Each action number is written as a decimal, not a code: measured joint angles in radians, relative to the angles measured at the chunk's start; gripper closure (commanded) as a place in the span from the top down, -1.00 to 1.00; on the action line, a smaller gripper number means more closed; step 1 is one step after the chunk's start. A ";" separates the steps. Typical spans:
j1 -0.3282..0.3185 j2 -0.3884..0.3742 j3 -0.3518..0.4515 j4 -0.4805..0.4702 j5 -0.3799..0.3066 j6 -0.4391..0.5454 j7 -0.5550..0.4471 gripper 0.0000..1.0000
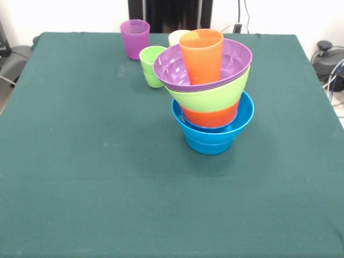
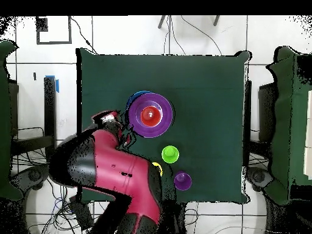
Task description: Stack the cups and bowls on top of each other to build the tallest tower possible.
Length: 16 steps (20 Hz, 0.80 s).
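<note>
Tower point(image 1: 211, 102) in both views, arm point(image 2: 113, 167) overhead only, fingers' state unclear.

glossy plastic tower point(image 1: 211, 94), matt cloth table point(image 1: 97, 177)

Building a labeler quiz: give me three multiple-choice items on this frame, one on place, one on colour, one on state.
1. Where does the orange cup stand?
A. in the purple bowl atop the tower
B. on the cloth
C. in the purple cup

2. What colour is the tower's bottom bowl?
A. lime green
B. blue
C. purple

3. How does the green cup stand?
A. tipped on its side
B. upside down
C. upright, mouth up

Key: 1 A, it rises from that bowl; 2 B, blue bowl sits on the cloth; 3 C, its open rim faces up.
</note>
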 measured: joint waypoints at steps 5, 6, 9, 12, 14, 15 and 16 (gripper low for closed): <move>-0.116 -0.068 0.067 0.070 -0.047 0.000 -0.001 1.00; -0.129 -0.075 0.074 0.077 -0.051 0.000 -0.001 1.00; -0.248 -0.128 0.134 0.134 -0.094 0.000 -0.016 1.00; -0.346 -0.163 0.184 0.173 -0.129 -0.001 -0.042 1.00; -0.425 -0.183 0.226 0.202 -0.157 -0.002 -0.066 1.00; -0.471 -0.192 0.252 0.218 -0.174 -0.006 -0.080 1.00; -0.515 -0.198 0.278 0.234 -0.192 -0.013 -0.093 1.00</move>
